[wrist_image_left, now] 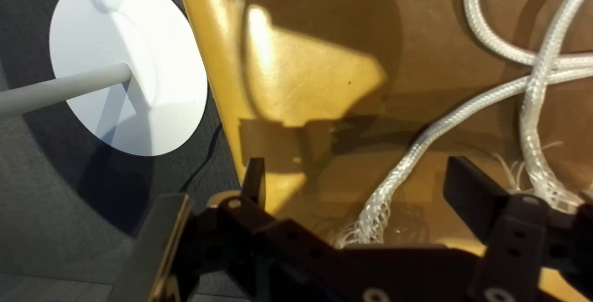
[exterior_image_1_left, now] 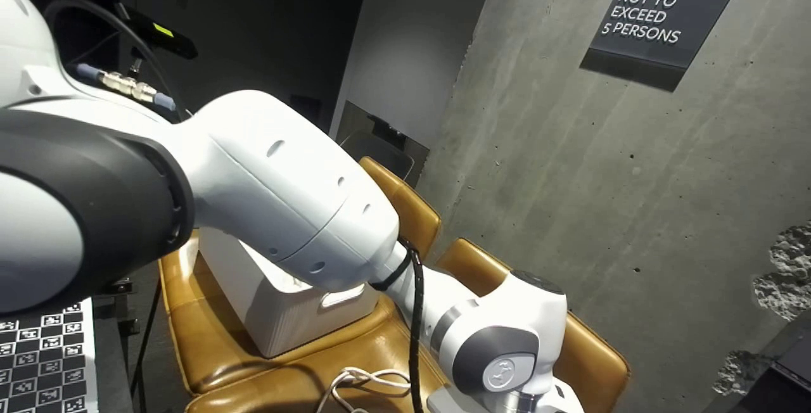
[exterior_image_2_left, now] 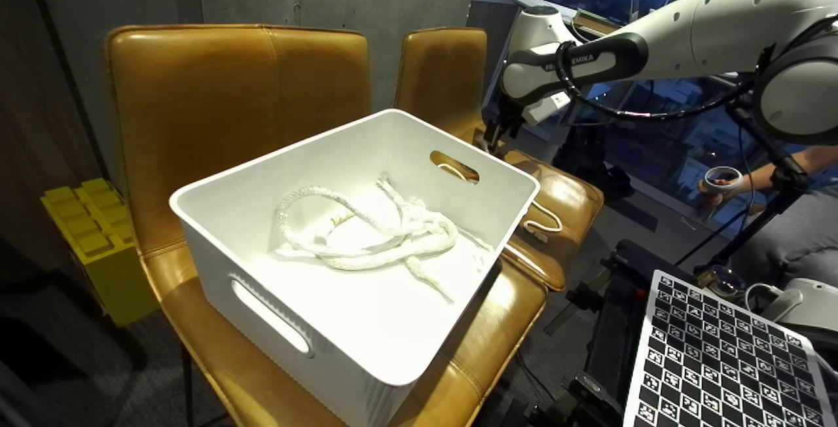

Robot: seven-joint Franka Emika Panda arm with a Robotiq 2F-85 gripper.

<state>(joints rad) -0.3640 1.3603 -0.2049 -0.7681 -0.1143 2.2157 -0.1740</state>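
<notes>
**White rope (wrist_image_left: 488, 100) lay loose near your spread gripper (wrist_image_left: 356, 181)**

Your jaws stood wide apart and had hold of nothing, though one frayed end (wrist_image_left: 373, 218) showed in the gap between them; whether they touched it, you could not tell from the wrist view. The rope lay on a tan leather seat (wrist_image_left: 301, 84), beyond the white bin (exterior_image_2_left: 327, 381) in an exterior view.

You were likely dealing with something light, limp and hard to break, which would have sagged from wherever you pinched it. Its sheen hinted at a slightly slippery surface. Your surest hold seemed to be the tight weave just short of the fraying, taken crosswise and low against the leather; the loosened strands looked apt to splay and slide free.

You saw a white, glossy braid that curved and crossed in places, its weave opening into a net-like mesh with stray fibres toward the tip. A second frayed end (wrist_image_left: 549, 184) lay further right, near one jaw.
</notes>
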